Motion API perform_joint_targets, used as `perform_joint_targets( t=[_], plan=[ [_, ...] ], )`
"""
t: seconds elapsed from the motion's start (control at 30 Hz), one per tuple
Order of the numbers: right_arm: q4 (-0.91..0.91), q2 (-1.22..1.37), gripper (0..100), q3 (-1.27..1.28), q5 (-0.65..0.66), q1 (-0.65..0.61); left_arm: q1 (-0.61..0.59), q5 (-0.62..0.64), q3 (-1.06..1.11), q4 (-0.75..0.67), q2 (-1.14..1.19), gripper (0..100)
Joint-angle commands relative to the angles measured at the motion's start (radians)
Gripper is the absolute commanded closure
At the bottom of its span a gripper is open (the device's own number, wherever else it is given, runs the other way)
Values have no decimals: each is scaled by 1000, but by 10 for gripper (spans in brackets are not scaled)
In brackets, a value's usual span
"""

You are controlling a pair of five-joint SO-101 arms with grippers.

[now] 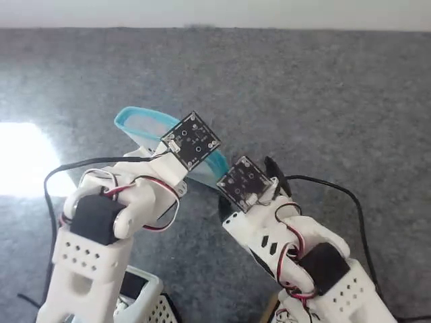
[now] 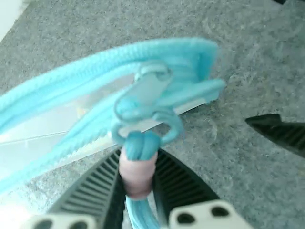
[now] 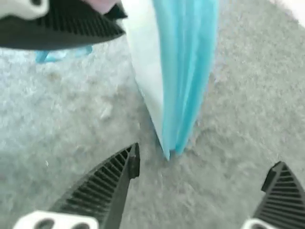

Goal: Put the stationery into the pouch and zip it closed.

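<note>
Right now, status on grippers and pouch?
Left gripper shut on zip pull cord. Right gripper open, jaws astride pouch end. Zip appears mostly open.

You will find no readable text, label, number or sign on the pouch [image 1: 145, 128], the arms or the counter [image 1: 323, 94].

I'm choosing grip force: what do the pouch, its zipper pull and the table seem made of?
Pouch: clear, glossy plastic-looking panel, edged with woven light-blue fabric tape. Zipper pull: smooth and rigid, likely painted metal, with a knotted blue cord. Table: grey, fuzzy, felt- or carpet-like covering.
</note>
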Motion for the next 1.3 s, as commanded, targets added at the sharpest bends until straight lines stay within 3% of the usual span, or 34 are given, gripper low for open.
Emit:
perform_joint_targets(
  t=[0.0, 0.2, 0.47, 0.7, 0.93, 1.27],
  plan=[
    [-137, -12, 601, 28, -18, -13, 3, 17, 1, -23, -11, 990],
    [-291, 16, 601, 31, -11, -8, 0, 17, 1, -20, -11, 990],
    [-332, 24, 603, -20, -9, 30, 2, 17, 1, -20, -11, 990],
    [-458, 24, 772, -32, 6, 36, 2, 17, 1, -20, -11, 990],
    [-289, 180, 679, -259, 29, 36, 2, 17, 1, -18, -9, 990],
    [-200, 374, 681, -476, 60, 28, -5, 17, 2, -18, -9, 990]
  ],
)
